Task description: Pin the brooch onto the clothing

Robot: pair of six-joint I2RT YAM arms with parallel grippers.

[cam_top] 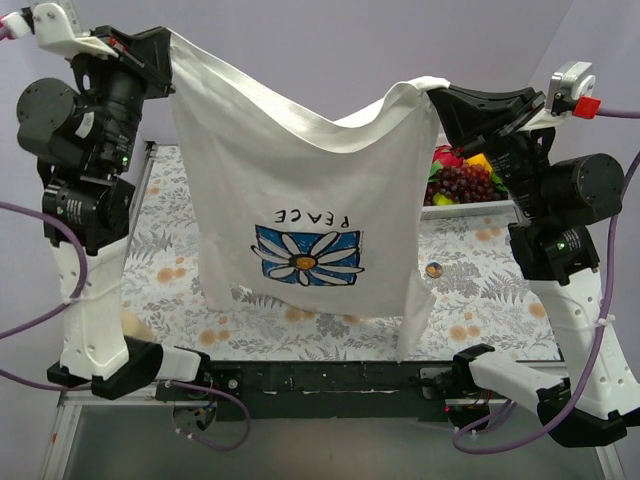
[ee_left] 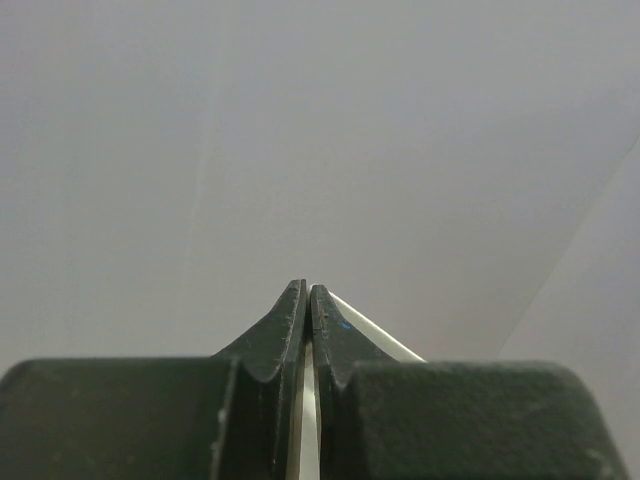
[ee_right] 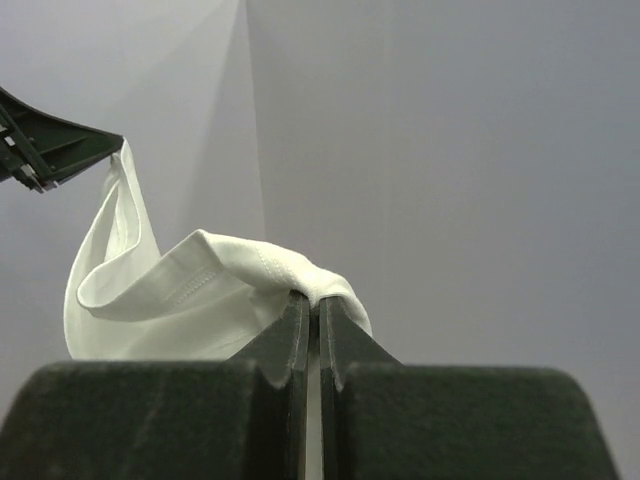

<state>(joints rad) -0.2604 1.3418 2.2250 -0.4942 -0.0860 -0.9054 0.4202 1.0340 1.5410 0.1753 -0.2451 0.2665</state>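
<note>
**Fig.** Soft white cotton garment (cam_top: 300, 170), matte and creased, hung between the left gripper (cam_top: 165, 42) and right gripper (cam_top: 440, 90), each clenched on an upper corner. The top edge sags and the lower edge hangs above the floral tablecloth (cam_top: 480, 300). On the front is a blue rectangular daisy panel (cam_top: 307, 256) below inverted "PEACE"; print or pinned badge cannot be told. A small round brownish disc (cam_top: 433, 269) lies on the tablecloth just right of the garment; whether it is the brooch is unclear. Only the top view shows these. The right wrist view shows a stitched fold over the fingertips, the left wrist view a white sliver between closed jaws.
</note>
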